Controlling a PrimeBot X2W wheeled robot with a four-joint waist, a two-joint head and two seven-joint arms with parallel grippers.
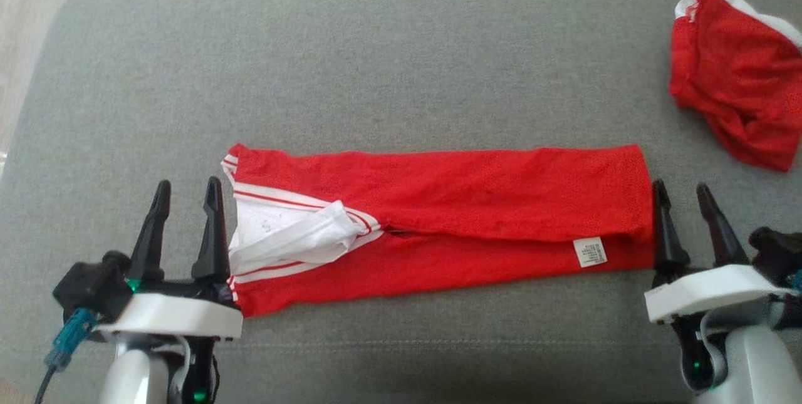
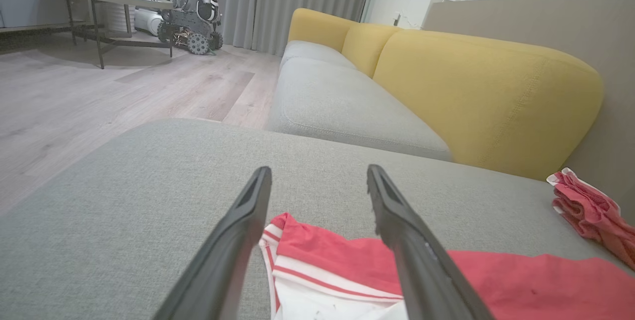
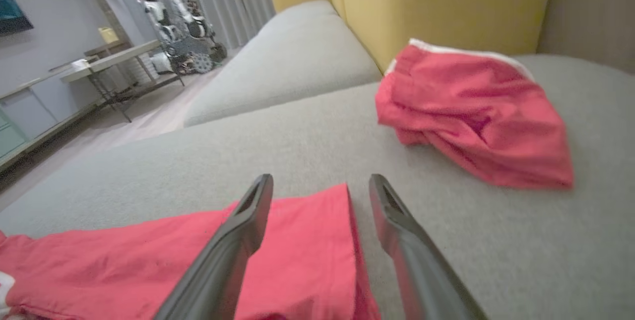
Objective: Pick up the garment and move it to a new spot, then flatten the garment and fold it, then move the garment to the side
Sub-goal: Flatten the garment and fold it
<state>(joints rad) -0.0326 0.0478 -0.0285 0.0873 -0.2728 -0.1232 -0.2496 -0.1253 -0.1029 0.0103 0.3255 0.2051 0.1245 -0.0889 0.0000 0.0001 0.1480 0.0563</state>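
Garment position: the folded red garment [image 1: 438, 216] lies flat on the grey seat cushion [image 1: 376, 66], near its front edge, between the two grippers.
Left end vs. left gripper: the end with the white striped trim [image 1: 282, 235] sits just beside the left gripper [image 1: 188, 186]; in the left wrist view, the corner of the cloth [image 2: 337, 250] shows between and beneath the two fingers.
Right end vs. right gripper: the plain red end sits against the right gripper [image 1: 681, 186]; in the right wrist view, the cloth's edge [image 3: 297, 240] runs between the fingers.
Left gripper: jaws spread wide, nothing held; contact with the cloth cannot be told.
Right gripper: jaws spread wide, nothing held; the inner finger is at the cloth's edge, but contact cannot be told.
Long axis: a long, narrow strip running left to right across the cushion, trim end toward the robot's left.
Care label: a small white tag [image 1: 591, 252] on the lower layer near the right end.
Other cloth: a second red garment [image 1: 739, 97], crumpled, lies well apart at the far right, near the yellow backrest [image 3: 446, 2].
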